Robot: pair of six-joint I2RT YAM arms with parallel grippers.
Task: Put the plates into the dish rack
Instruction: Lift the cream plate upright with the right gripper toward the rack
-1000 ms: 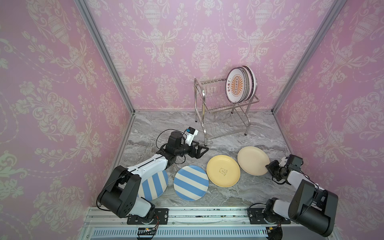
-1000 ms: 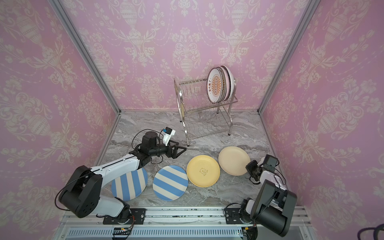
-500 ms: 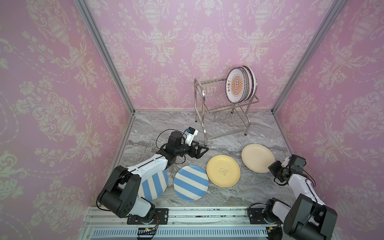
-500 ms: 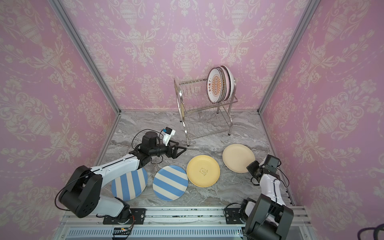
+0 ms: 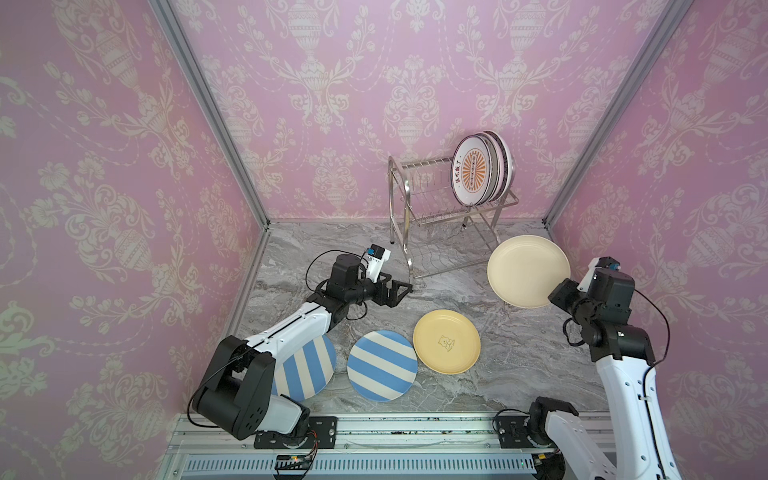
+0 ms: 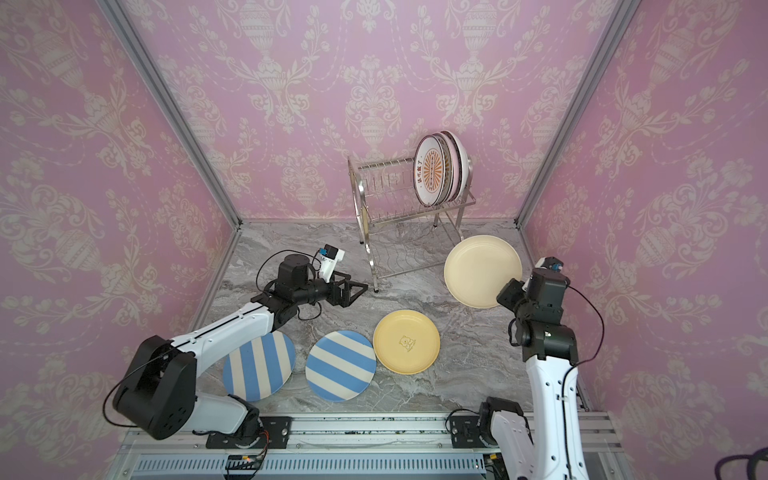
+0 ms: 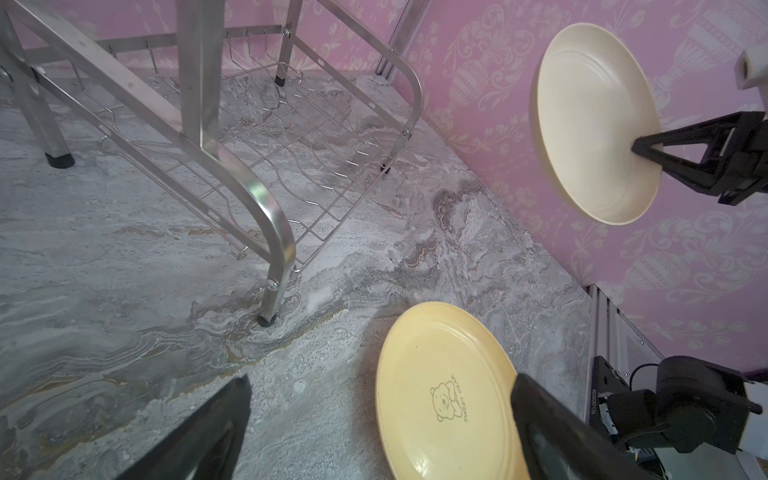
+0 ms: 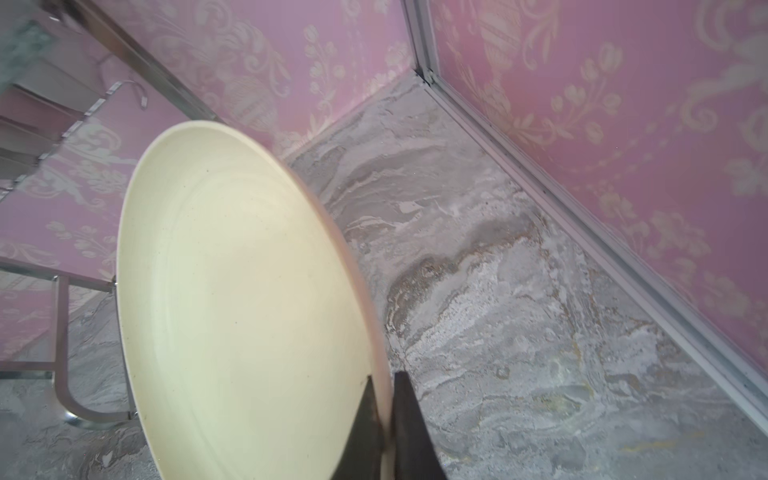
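**Beige plate held off the bench at the rack's right end; free slots lie up and to the left**

In both top views the right tool (image 5: 555, 291) is clamped on the near rim of the beige plate (image 5: 524, 266). The plate hangs clear of the bench (image 5: 519, 353), just beside the right end of the dish rack (image 5: 392, 195). The rack's long axis runs along the bench's back edge. Plates led by a sunburst plate (image 5: 473, 172) fill the right end of its upper tier, so the open slots lie up and leftward from the held plate. The left arm is nearer. The left tool (image 6: 353, 291), jaws apart and empty, sits low by the rack's front left leg. A yellow plate (image 5: 446, 347) and two striped plates (image 5: 382, 365) lie flat toward the front edge.

The left wrist view adds what the top views hide: the plate (image 7: 594, 124) is tilted steeply, face toward the rack, and the lower shelf is bare.

The right wrist view shows both fingers (image 8: 403, 415) pressed on the rim. The rack there is a blur, with no slots visible.
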